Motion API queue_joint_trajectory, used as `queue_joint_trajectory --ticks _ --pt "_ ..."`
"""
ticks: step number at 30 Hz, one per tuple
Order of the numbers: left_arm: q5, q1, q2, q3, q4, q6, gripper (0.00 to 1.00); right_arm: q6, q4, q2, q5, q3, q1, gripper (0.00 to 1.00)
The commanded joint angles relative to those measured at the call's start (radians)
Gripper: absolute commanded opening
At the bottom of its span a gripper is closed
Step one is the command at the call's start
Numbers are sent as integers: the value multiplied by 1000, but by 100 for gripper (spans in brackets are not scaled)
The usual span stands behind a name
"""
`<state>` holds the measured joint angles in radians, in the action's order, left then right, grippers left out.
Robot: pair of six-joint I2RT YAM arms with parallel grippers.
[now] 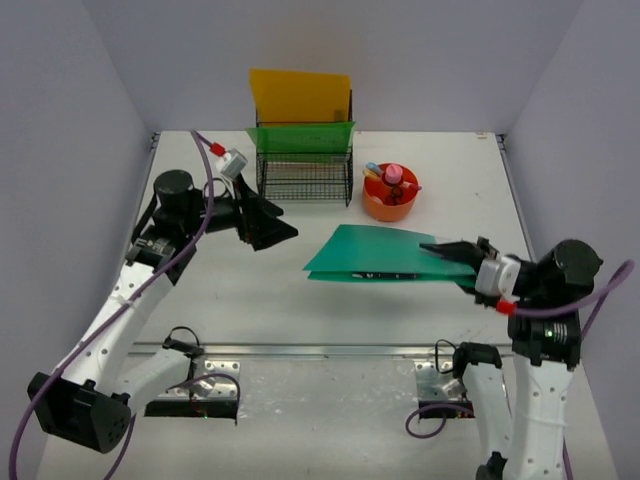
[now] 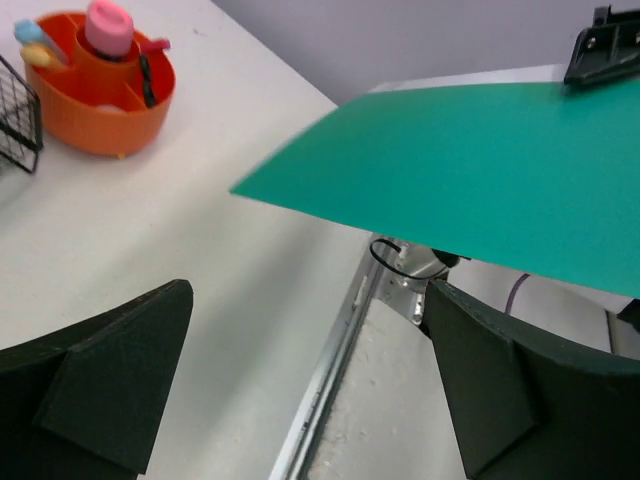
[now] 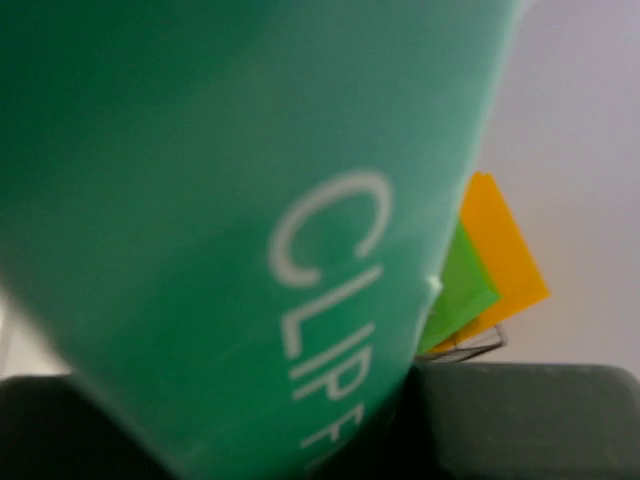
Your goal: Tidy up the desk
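My right gripper (image 1: 440, 248) is shut on the right edge of a teal clip folder (image 1: 380, 255), holding it flat high above the white desk (image 1: 230, 300). In the right wrist view the teal folder (image 3: 200, 200) with white lettering fills most of the frame between the fingers (image 3: 530, 420). My left gripper (image 1: 278, 222) stands open and holds nothing, to the left of the folder and in front of the wire rack. In the left wrist view the wide-apart fingers (image 2: 100, 380) frame bare desk (image 2: 150, 230), with the folder (image 2: 470, 160) hanging beyond them.
A black wire-mesh rack (image 1: 305, 178) at the back holds a yellow folder (image 1: 300, 95) and a light green folder (image 1: 300, 137). A round orange tray (image 1: 390, 198) with pens and a pink-capped bottle stands right of it. A silver rail (image 1: 330, 350) runs along the near edge.
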<state>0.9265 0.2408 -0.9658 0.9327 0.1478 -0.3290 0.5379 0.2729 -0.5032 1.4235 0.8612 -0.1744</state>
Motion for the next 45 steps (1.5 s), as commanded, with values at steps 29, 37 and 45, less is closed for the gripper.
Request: queue_joint_trajectory --ticks 29,37,45 --pt "135 207 -317 312 -211 201 96 -1629 -1134 -504 -15 49 44 0" --pt "123 210 -389 368 -286 88 69 -1550 -1038 -528 -19 32 104 0" --pt "181 219 -394 360 -304 21 21 -1535 -999 -611 -67 49 143 0"
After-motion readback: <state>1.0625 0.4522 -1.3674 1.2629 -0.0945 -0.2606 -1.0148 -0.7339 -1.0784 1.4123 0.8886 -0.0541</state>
